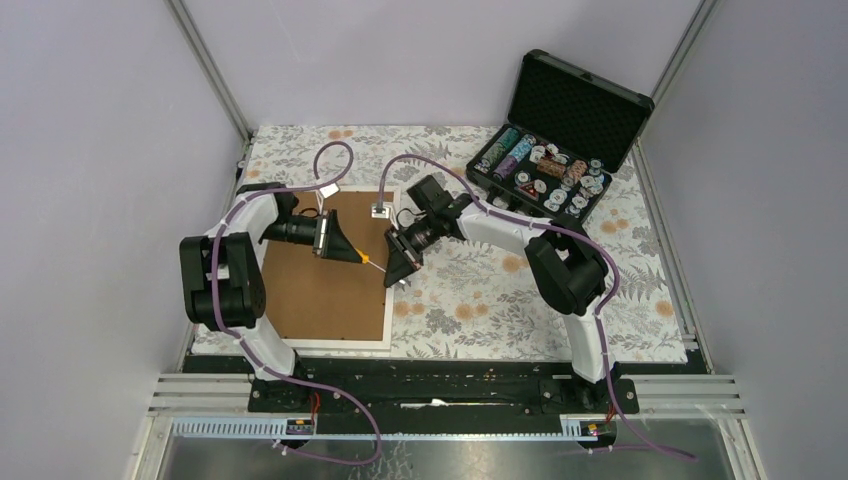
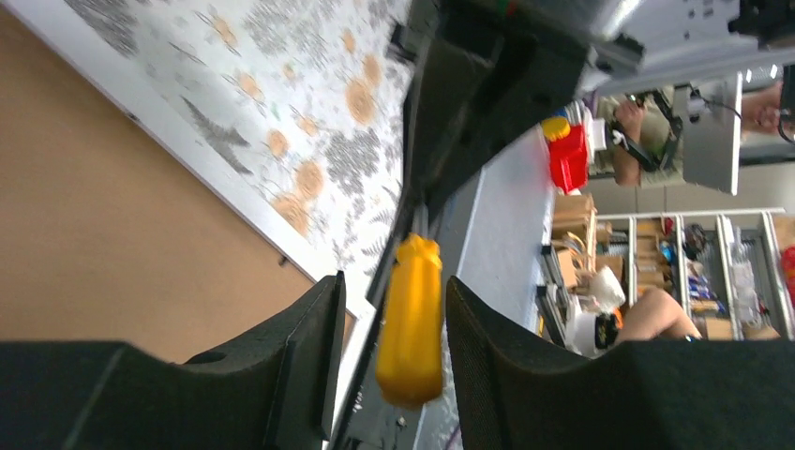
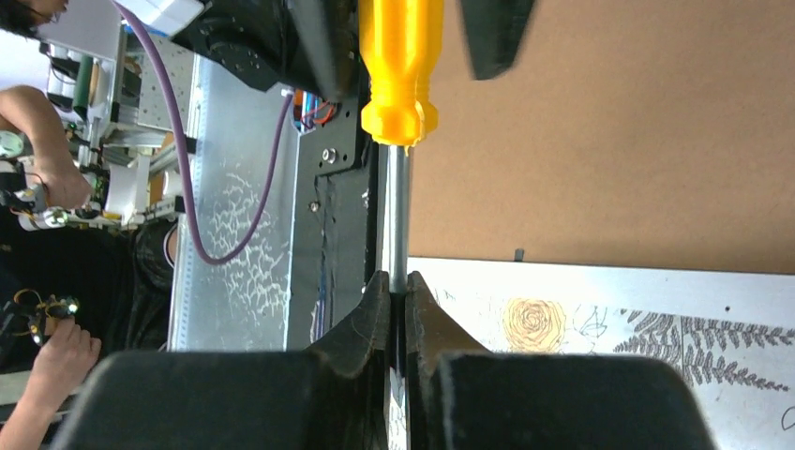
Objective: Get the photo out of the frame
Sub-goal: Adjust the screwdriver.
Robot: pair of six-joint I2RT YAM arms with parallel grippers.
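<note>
Slippage threatens the screwdriver (image 3: 398,66): the right end effector (image 3: 397,292) pinches only its thin metal shaft, while the left end effector (image 2: 394,314) straddles the yellow handle with its fingers apart. If it drops, it could dent the frame (image 1: 330,290), which lies back-up at lower left of the top view, the photo hidden beneath.

The frame (image 1: 325,275) shows a plain brown back with a narrow white border. The counter (image 1: 480,300) is white, printed with grey ferns and orange flowers. The screwdriver (image 3: 398,66) has a yellow-orange handle and a silver-grey shaft. The left claw (image 2: 394,305) and the right claw (image 3: 396,291) are both black. The cable (image 3: 185,178) is purple. The case (image 1: 590,95) is black, and its chips (image 1: 540,170) are of many colours.
</note>
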